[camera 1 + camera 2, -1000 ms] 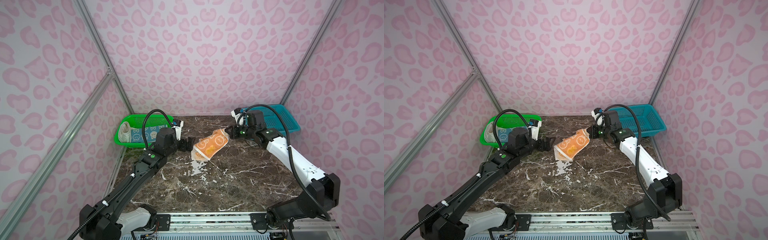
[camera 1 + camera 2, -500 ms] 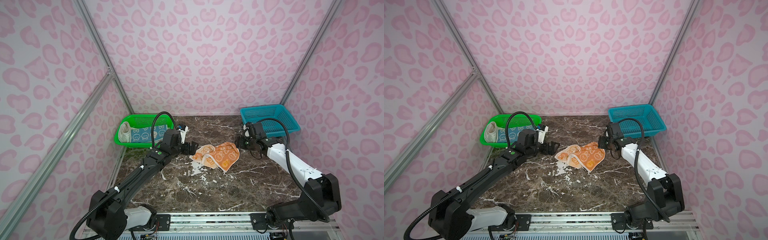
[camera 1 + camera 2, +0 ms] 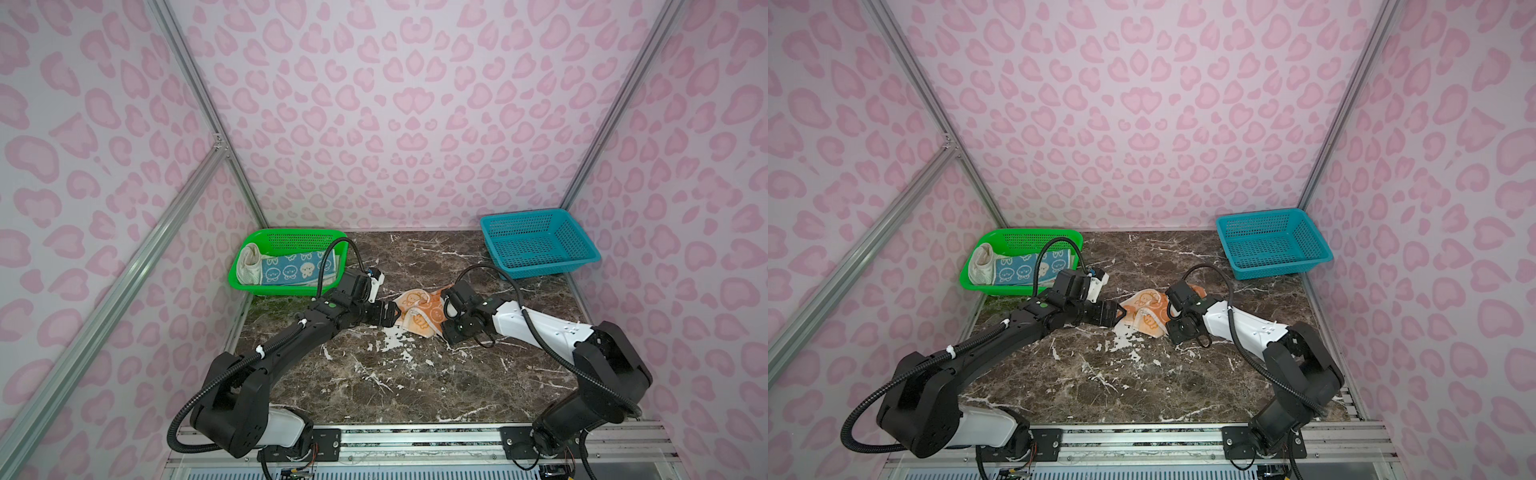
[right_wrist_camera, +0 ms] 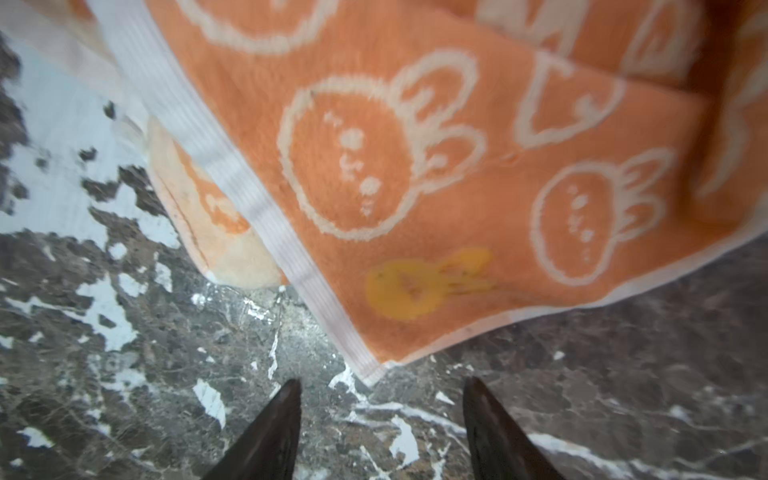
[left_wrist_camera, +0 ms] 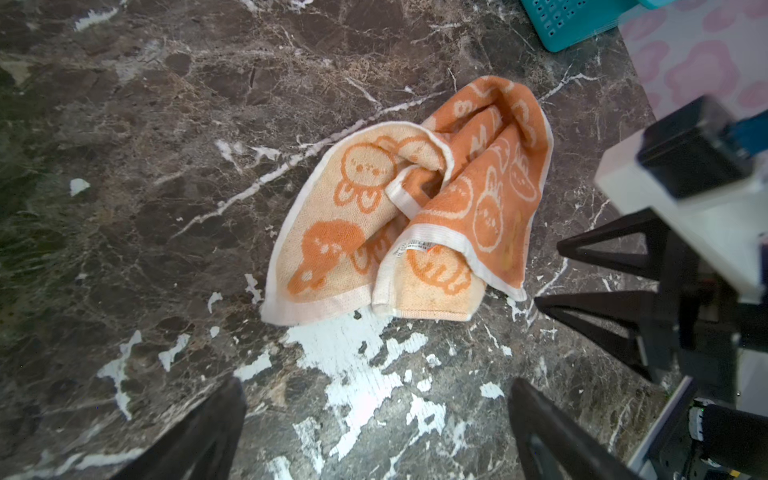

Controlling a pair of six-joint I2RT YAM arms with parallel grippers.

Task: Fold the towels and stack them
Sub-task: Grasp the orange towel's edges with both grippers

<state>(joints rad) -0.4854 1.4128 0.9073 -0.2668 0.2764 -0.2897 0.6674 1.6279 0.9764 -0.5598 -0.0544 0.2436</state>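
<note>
Orange towel (image 3: 419,313), lifted a second ago, lies crumpled.

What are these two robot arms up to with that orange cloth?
Their job is folding towels. The orange towel lies crumpled on the marble table, ungripped: the left end effector and right end effector stand open on either side of it. A blue towel and a white towel sit in the green basket.

The towel (image 5: 399,208), a second ago hanging stretched from the right gripper's shut jaws, has dropped and lies crumpled on the table (image 5: 124,166). The right gripper (image 4: 381,383) has let go and come down low, one towel corner just ahead of its parted jaws.
</note>
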